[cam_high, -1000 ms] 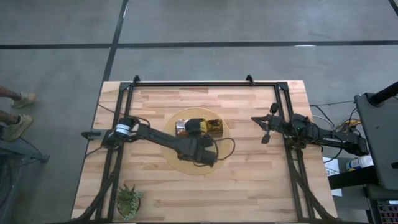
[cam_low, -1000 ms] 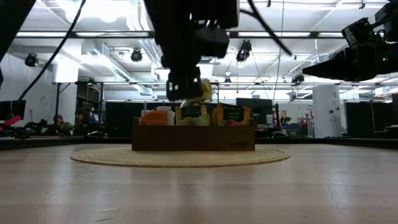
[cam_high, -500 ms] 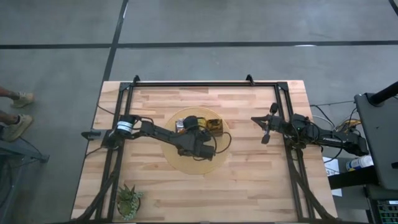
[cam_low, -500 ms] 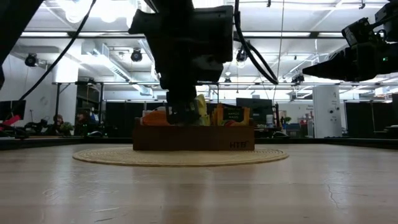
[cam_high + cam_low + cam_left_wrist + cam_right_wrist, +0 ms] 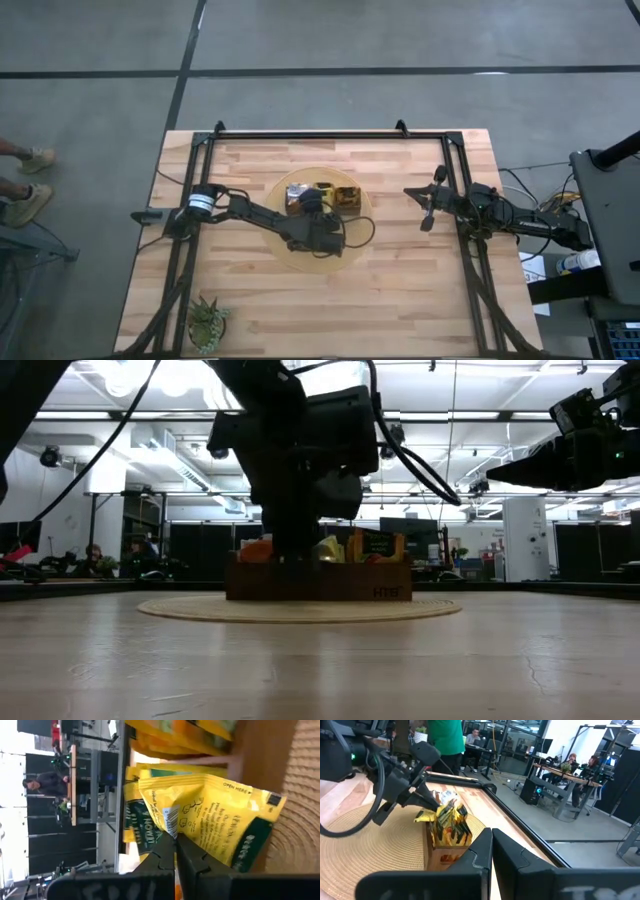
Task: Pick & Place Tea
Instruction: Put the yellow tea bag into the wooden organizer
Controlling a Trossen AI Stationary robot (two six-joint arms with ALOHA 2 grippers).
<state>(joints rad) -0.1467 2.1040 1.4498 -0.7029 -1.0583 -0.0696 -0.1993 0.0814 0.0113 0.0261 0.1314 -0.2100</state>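
A long dark-brown box (image 5: 322,197) stands on a round woven mat (image 5: 285,250) mid-table, with orange, yellow and green tea sachets (image 5: 372,545) upright in its compartments. My left gripper (image 5: 308,203) is low over the box's left half, shut on a yellow sachet (image 5: 215,815). In the right wrist view that sachet (image 5: 427,815) shows at the box's (image 5: 445,851) end, below the left gripper (image 5: 425,800). My right gripper (image 5: 427,218) waits, shut, above the table's right side. My left gripper pinches the yellow sachet between its two fingers by one edge (image 5: 171,831). The fingers (image 5: 192,862) slant down onto it from above. The sachet tilts, with its far end (image 5: 267,802) past the box's brown wall (image 5: 260,760) and over the mat; whether it rests on the box I cannot tell.
A small potted plant (image 5: 208,322) stands near the table's near left corner. A black frame (image 5: 320,134) runs along the far edge and down both sides. Bare wood lies around the mat. People sit at desks in the room beyond.
My left gripper has come down and a little toward the far edge, lowering the yellow sachet from above the box to the level of the other sachets. It has stayed shut on the sachet. The right arm has kept still.
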